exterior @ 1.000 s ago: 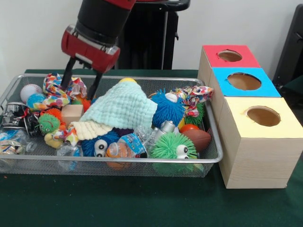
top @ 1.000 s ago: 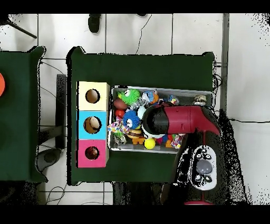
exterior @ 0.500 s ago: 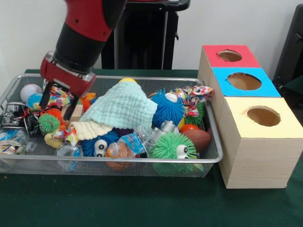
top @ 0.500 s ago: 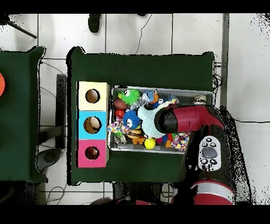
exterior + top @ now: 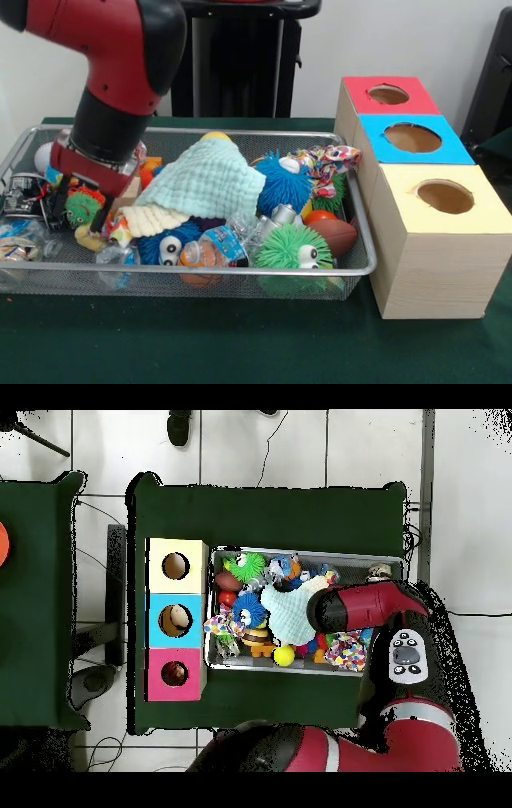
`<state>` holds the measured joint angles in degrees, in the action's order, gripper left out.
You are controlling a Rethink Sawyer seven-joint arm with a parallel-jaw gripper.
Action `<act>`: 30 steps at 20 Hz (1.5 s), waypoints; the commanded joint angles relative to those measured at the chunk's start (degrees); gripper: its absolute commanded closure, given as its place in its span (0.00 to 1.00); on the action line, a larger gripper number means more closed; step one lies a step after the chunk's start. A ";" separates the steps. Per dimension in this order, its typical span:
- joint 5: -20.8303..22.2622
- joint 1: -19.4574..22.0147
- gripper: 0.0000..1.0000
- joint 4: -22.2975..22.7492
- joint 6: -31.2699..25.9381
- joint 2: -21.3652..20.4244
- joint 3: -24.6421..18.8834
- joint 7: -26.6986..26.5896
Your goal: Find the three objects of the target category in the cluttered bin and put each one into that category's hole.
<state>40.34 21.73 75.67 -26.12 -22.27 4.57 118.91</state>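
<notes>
jaws (image 5: 78, 210) spread | small green spiky toy (image 5: 82, 208) between them

Even, soft indoor light fills both views — bright, with no hard glare. Beneath the wire bin (image 5: 32, 276) the green surface (image 5: 240, 344) carries only a faint shadow. The red arm (image 5: 120, 48) shows a mild sheen — edges look slightly soft.

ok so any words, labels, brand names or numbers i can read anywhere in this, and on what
None can be read.
Crushed plastic bottle in the wire bin: a blue label, its print too small and crumpled to read.
Crumpled bottle at the bin's other end: print too blurred.
Red, blue and yellow boxes: plain coloured tops, no text.
</notes>
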 commanded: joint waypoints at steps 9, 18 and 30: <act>1.63 7.48 0.00 -0.96 -11.40 4.90 -18.70 -28.19; -0.72 8.39 0.00 -0.40 -18.55 3.36 -19.28 -27.11; -3.09 6.42 0.00 -2.97 -27.58 4.97 -13.42 -17.62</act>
<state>39.33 27.35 73.19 -44.61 -21.20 -7.25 107.87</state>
